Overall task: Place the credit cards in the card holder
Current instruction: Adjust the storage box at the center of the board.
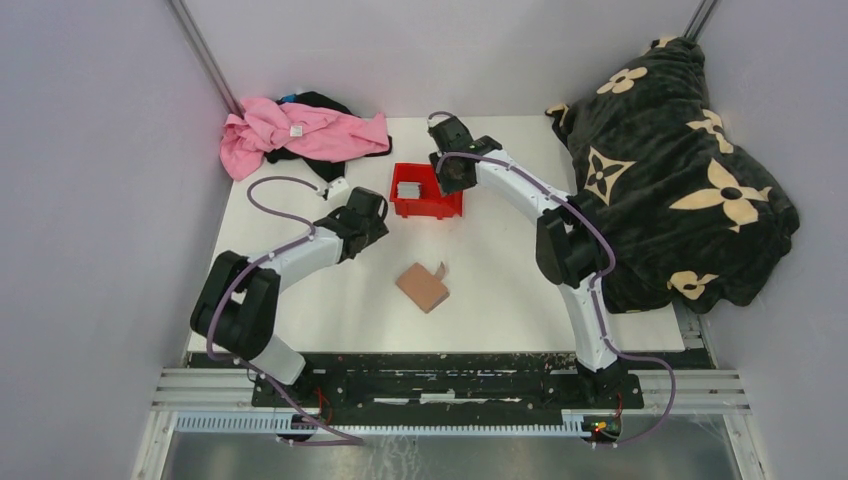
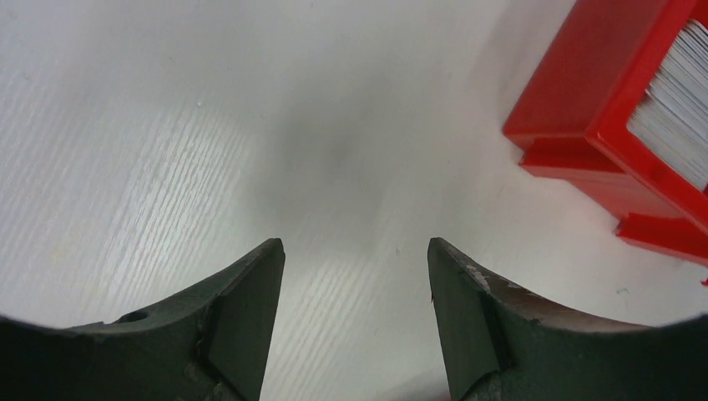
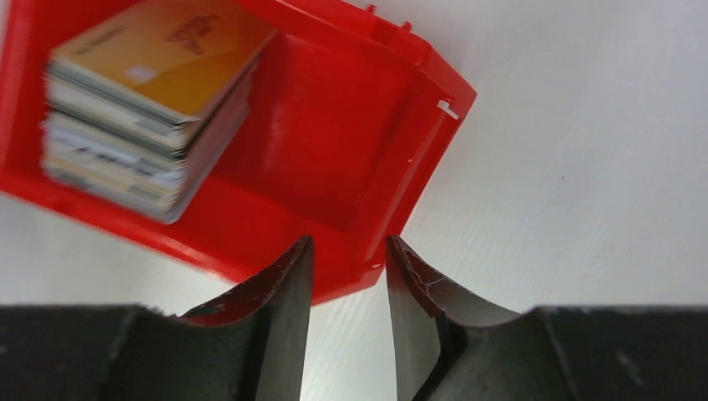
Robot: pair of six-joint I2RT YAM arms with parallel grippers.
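Observation:
The credit cards (image 1: 408,188) lie stacked in a red bin (image 1: 446,205) at the back middle of the table. In the right wrist view the stack (image 3: 134,125) has a gold-yellow card on top. The stack's edge (image 2: 678,109) also shows in the left wrist view. The tan-brown card holder (image 1: 423,287) lies folded on the table, nearer than the bin. My left gripper (image 1: 374,212) (image 2: 355,244) is open wide over bare table just left of the bin. My right gripper (image 1: 449,177) (image 3: 349,242) hovers at the bin's right corner, open a little, holding nothing.
A pink cloth over a dark garment (image 1: 300,130) lies at the back left. A large black blanket with cream flowers (image 1: 670,170) covers the right side. The red bin's wall (image 2: 601,92) is close to my right fingers. Grey walls enclose the table.

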